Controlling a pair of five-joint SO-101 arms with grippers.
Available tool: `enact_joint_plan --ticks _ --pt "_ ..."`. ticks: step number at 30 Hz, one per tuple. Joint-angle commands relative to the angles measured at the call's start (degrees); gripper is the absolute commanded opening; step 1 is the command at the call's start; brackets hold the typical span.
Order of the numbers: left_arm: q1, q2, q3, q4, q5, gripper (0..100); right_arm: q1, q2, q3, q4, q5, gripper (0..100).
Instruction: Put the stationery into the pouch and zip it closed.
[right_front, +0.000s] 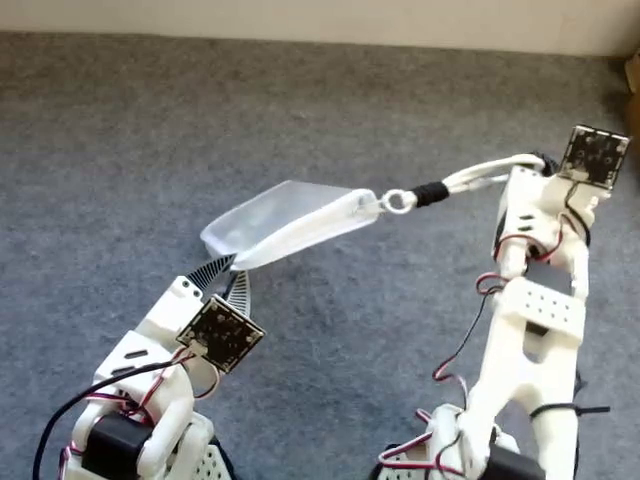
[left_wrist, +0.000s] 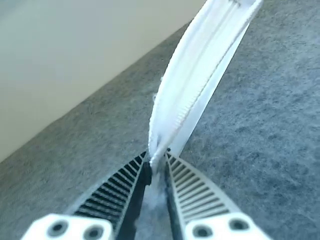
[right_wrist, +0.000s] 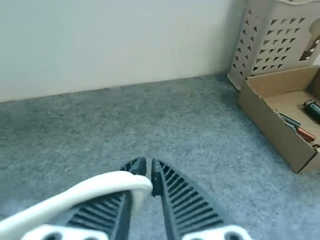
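Observation:
A translucent white pouch (right_front: 280, 225) hangs stretched above the grey carpet between the two arms. My left gripper (left_wrist: 157, 167) is shut on the pouch's end, and the zipper (left_wrist: 200, 75) runs away from its ribbed fingers (left_wrist: 112, 200). In the high view that gripper (right_front: 226, 275) sits at the pouch's near-left corner. At the other end are a metal ring (right_front: 398, 201), a black sleeve (right_front: 430, 193) and a white pull strap (right_front: 485, 175) leading to the right arm. My right gripper (right_wrist: 148, 170) is shut on this strap (right_wrist: 75, 197). I cannot tell what is inside the pouch.
Grey carpet (right_front: 150, 130) covers the whole area up to a pale wall (right_wrist: 115, 40). Off to the right stand a perforated beige basket (right_wrist: 280, 35) and an open cardboard box (right_wrist: 280, 105) holding a few pens (right_wrist: 297, 129).

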Motion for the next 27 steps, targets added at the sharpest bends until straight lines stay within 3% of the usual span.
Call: enact_joint_plan --ticks 1,8,19,27 --pt "-2.95 -0.31 -0.22 0.97 -0.26 0 7.16 2.59 -6.81 -1.89 0.53 0.5" --pt "-2.95 -0.31 1.63 0.62 -0.18 0 14.29 6.99 -10.07 -1.89 0.53 0.5" --pt "-2.95 -0.31 2.42 0.88 -0.09 0 12.62 7.08 -9.45 -0.84 0.53 1.0" --pt "-2.95 -0.31 4.97 0.62 -0.09 0 9.80 6.99 -9.98 15.96 0.53 1.1"
